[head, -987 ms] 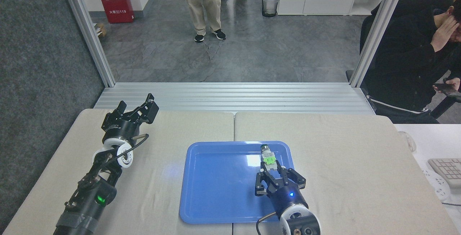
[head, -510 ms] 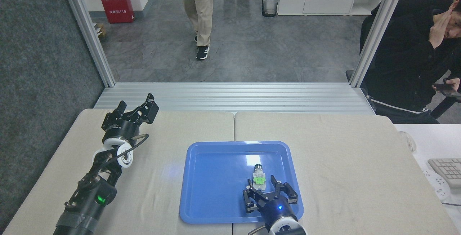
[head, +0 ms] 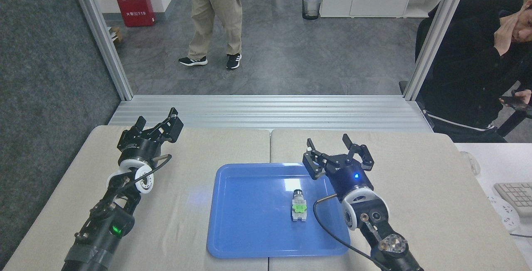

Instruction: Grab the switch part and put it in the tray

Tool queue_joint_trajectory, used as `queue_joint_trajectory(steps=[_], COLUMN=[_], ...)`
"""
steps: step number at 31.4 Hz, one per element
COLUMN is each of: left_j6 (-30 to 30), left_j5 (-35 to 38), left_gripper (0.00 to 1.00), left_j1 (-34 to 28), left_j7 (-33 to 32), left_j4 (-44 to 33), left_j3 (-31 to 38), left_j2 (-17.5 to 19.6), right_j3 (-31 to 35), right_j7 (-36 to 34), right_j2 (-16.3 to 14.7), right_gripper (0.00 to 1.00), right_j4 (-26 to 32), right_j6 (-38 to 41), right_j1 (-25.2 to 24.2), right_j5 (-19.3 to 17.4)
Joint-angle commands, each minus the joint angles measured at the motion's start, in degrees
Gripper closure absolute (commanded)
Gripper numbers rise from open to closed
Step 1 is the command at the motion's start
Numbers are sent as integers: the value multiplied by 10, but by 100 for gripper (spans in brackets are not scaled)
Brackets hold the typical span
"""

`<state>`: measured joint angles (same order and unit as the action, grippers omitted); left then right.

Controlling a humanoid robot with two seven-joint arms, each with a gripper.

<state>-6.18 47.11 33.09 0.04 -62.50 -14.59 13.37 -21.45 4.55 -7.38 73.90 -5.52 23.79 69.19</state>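
Now switch part [head: 299, 210] lies in tray [head: 241, 237] | right gripper [head: 337, 155] spread, empty | left gripper [head: 160, 124] parted

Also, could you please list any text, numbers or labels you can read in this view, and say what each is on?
"119": white digits on the front of the red cabinet on the floor, after characters too blurred to read.
A row of white characters across its top: too small to read.
Switch part, tray, both arms: no readable text.

Tray [head: 249, 221] glossy blue plastic; table [head: 415, 171] matt beige, perhaps cloth.
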Motion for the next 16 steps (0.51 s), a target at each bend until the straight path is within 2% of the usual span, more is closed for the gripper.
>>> queue_joint_trajectory(steps=[1, 8, 15, 16], left_j6=[-1, 0, 0, -1], left_j5=[0, 0, 0, 0], left_gripper=[0, 0, 0, 0], left_j1=[0, 0, 0, 0], left_j7=[0, 0, 0, 0], left_j4=[0, 0, 0, 0], left_j3=[0, 0, 0, 0], left_j2=[1, 0, 1, 1], right_j3=[106, 120, 122, 127], right_j7=[-2, -2, -23, -37], right_j2=[-188, -197, -188, -195], right_gripper=[2, 2, 1, 1], right_j4=[-46, -96, -93, -96], right_j6=[59, 61, 83, 89], right_j1=[42, 65, 66, 67], right_j5=[-56, -58, -67, -68])
